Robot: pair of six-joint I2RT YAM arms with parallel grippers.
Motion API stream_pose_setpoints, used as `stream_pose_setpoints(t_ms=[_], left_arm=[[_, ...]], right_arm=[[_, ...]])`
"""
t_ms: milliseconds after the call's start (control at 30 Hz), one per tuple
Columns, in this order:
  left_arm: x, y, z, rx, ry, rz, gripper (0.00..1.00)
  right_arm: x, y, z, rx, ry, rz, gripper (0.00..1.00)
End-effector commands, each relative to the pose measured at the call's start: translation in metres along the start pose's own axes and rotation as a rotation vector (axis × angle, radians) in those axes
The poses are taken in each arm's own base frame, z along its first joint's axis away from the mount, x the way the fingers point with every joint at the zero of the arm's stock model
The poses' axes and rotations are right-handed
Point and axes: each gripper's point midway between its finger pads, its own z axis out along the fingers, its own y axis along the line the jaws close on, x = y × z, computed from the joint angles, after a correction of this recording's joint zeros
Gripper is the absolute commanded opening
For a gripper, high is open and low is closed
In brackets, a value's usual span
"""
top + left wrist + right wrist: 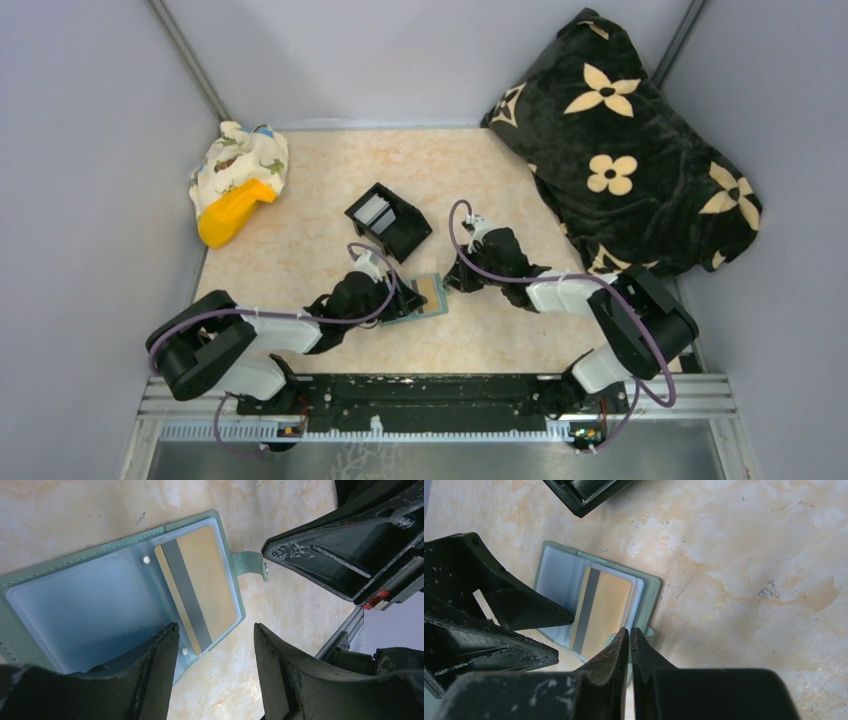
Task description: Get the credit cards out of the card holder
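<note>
Top view: card holder (430,296) lies open on the table (300,250), right between both arms. Left wrist: left jaws apart, straddling its near corner, gold credit card (205,585) pocketed just ahead. Right wrist: right jaws nearly together over the snap tab (649,632), grip unclear

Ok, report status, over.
Left end effector open over card holder. Right end effector closed at snap tab, grip unconfirmed. Credit cards in pocket. Black box apart.
</note>
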Motion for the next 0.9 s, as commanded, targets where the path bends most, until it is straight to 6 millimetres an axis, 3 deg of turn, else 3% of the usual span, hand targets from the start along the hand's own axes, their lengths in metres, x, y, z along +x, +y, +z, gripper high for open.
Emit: stream_pose_setpoints(t_ms=[0, 400, 867], left_arm=[[-0.007, 0.003, 0.003, -0.019, -0.025, 0.021, 0.63], [0.003, 0.011, 0.008, 0.027, 0.001, -0.037, 0.62], [-0.013, -0.003, -0.009, 0.169, -0.067, -0.117, 0.59]], right_arm=[[-0.002, 0.008, 0.006, -0.050, -0.017, -0.012, 0.04], [0.015, 0.010, 0.014, -0.090, 0.023, 0.017, 0.00], [0.031, 0.009, 0.022, -0.100, 0.071, 0.020, 0.00]])
